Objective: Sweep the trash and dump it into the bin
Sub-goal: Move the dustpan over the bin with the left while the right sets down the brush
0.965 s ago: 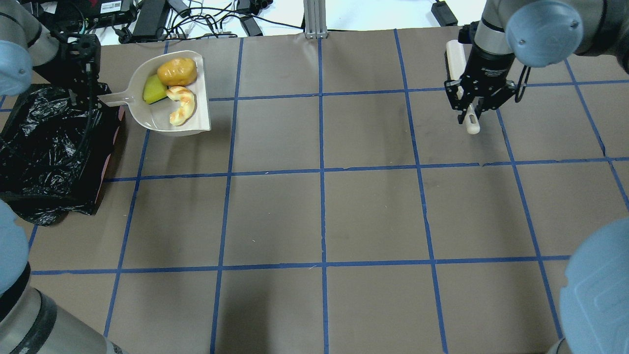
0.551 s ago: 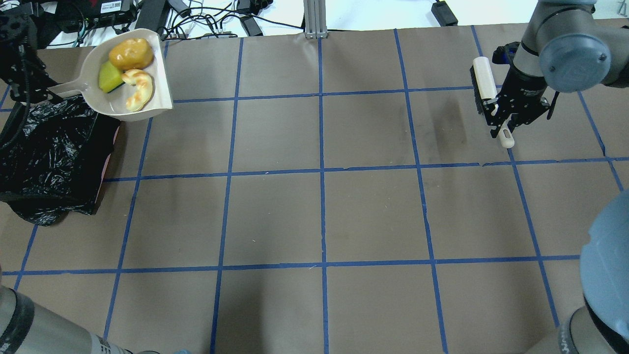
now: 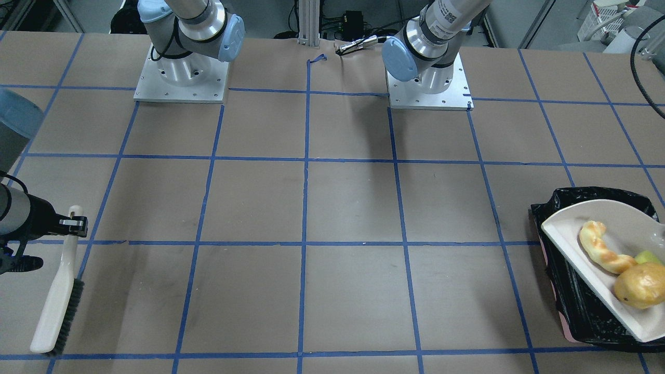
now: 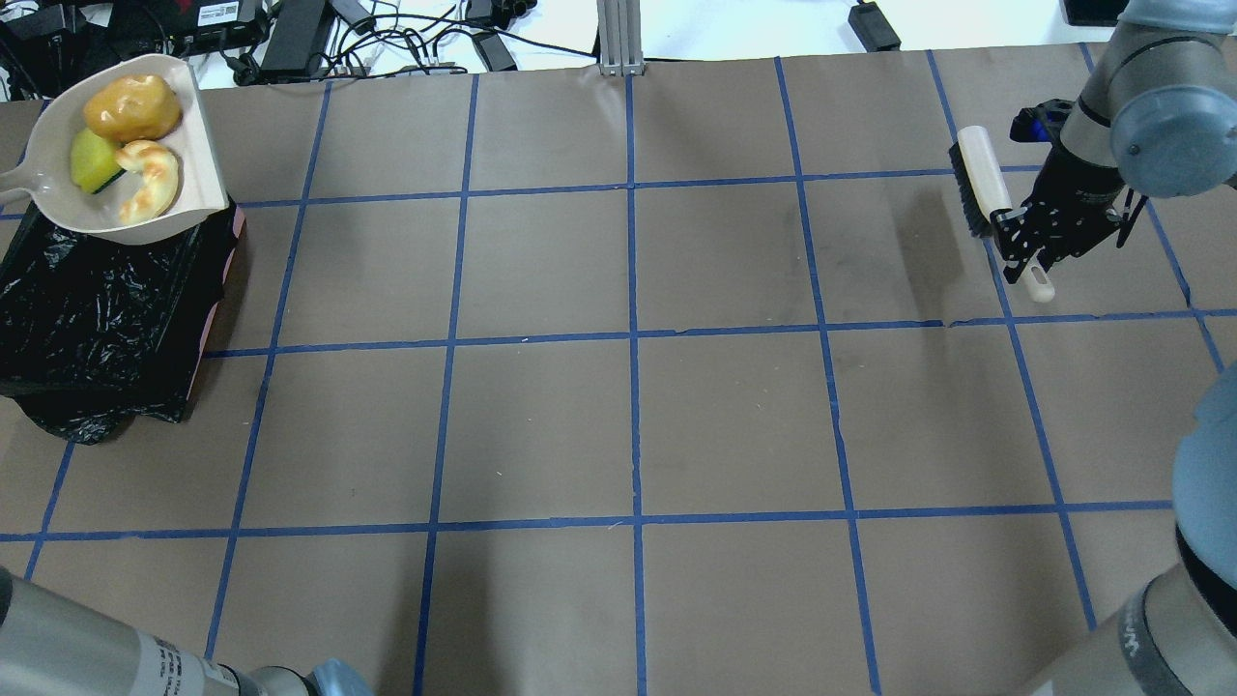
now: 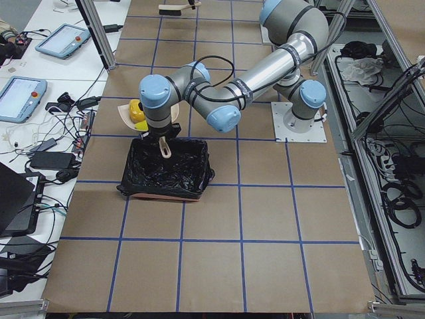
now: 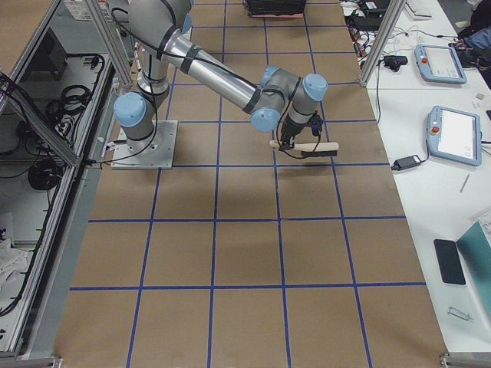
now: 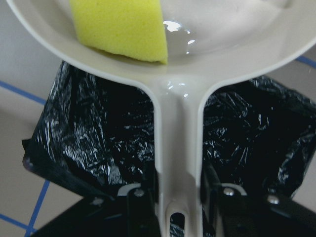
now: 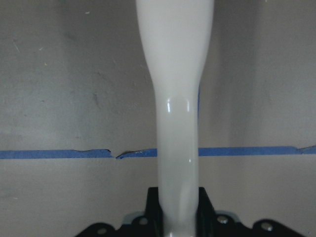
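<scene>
Trash is all aboard the beige plastic dustpan [image 4: 68, 208]: the golden-brown potato-like lump [image 4: 132, 108], the yellow sponge block with its green side [image 4: 92, 160] and the curved tan croissant-like piece [image 4: 147, 182] lie together in its bowl. Nearest the robot, on its left, stands the pink rectangular bin lined with crinkly black plastic [image 4: 116, 309]. A second ago the pan was beside that bin's far corner; it has since been carried over the bin's far end, roughly level. The left gripper [image 7: 177, 197] is clamped on the pan's handle. Sweeping looks finished, and only the tipping remains. The pan's straight lip seems to hang close above the bin's inner wall, so a piece could strike the rim or drop outside. Farther off, the right gripper [image 4: 1029, 253] grips the handle of the white black-bristled brush [image 4: 984, 179], now drawn away towards the table's right edge. Beyond the brown-papered, blue-taped table [image 4: 734, 416] lie black cables and power bricks [image 4: 406, 39].
</scene>
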`<state>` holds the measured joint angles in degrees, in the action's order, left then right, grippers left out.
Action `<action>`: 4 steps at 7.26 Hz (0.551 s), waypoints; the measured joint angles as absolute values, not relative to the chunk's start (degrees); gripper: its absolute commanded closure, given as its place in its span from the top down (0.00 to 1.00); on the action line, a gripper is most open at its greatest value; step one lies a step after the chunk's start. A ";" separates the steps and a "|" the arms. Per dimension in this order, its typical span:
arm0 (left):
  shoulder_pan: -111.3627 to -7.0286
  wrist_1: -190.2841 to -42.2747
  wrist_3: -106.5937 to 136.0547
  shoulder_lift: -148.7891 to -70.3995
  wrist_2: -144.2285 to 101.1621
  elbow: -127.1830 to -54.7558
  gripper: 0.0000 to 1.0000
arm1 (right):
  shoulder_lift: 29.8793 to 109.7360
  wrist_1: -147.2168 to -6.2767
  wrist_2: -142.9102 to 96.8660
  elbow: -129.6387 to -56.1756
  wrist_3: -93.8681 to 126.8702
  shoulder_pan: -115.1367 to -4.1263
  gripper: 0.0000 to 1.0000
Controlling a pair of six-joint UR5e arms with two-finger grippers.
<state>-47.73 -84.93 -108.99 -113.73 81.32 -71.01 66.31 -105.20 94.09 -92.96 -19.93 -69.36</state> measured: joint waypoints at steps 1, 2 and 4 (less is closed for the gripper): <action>-45.77 -85.45 -111.60 -113.75 81.77 -70.53 0.00 | 66.19 -104.88 93.94 -93.05 -20.14 -69.11 0.00; -44.19 -85.69 -114.50 -113.95 82.66 -69.62 0.00 | 66.11 -104.67 93.81 -93.44 -20.17 -69.03 0.00; -42.35 -85.87 -122.65 -114.78 86.02 -67.20 0.00 | 66.09 -104.78 93.64 -95.04 -20.25 -69.00 0.00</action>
<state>-42.35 -85.87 -122.65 -114.78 86.02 -67.20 66.09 -104.78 93.64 -95.04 -20.25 -69.00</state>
